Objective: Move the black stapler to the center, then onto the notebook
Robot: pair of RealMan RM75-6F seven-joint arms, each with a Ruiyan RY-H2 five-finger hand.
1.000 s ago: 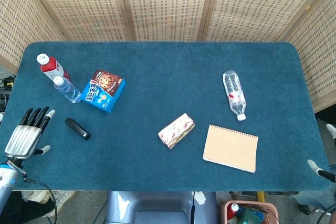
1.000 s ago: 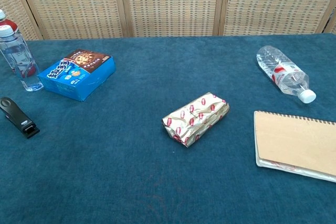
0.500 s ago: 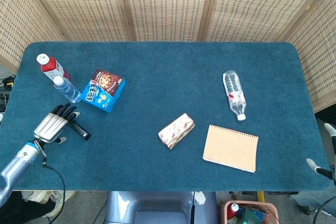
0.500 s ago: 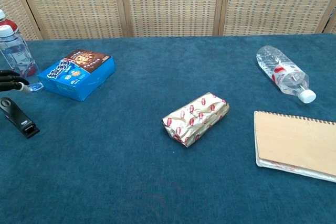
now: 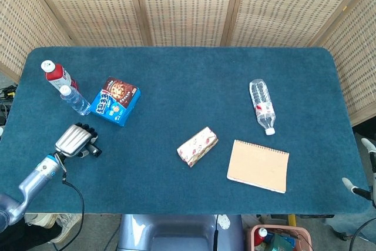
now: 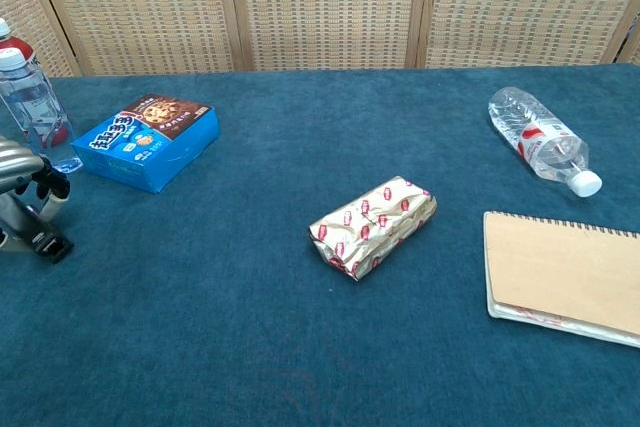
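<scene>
Left robot hand [image 5: 76, 140], silver-backed with dark fingers, is seen at the near left of the bench, its fingers curled down over the small black stapler [image 6: 47, 243]. Whether the stapler is truly clamped or only covered cannot be told; most of it is hidden, and only its dark end shows at the fingertips. The stapler is judged to lie on the cloth at the left side, well apart from the tan spiral-bound notebook [image 5: 258, 166] at the near right. Only a white-tipped sliver of the right robot hand [image 5: 357, 187] shows at the right edge, so its state cannot be told.

Several risks are judged from here. A shallow hold on so low and narrow a thing could let it slip or twist on lifting. The blue biscuit box [image 5: 116, 100] and two upright bottles, one clear and one red, stand just beyond the hand and could be knocked. The shiny red-and-white wrapped packet [image 5: 197, 146] lies near the centre, where the stapler must be set.

The bench [image 5: 188, 69] is covered in dark teal cloth. A clear bottle [image 5: 262, 106] lies on its side at the right. Woven cane screens [image 5: 188, 4] close off the far side.
</scene>
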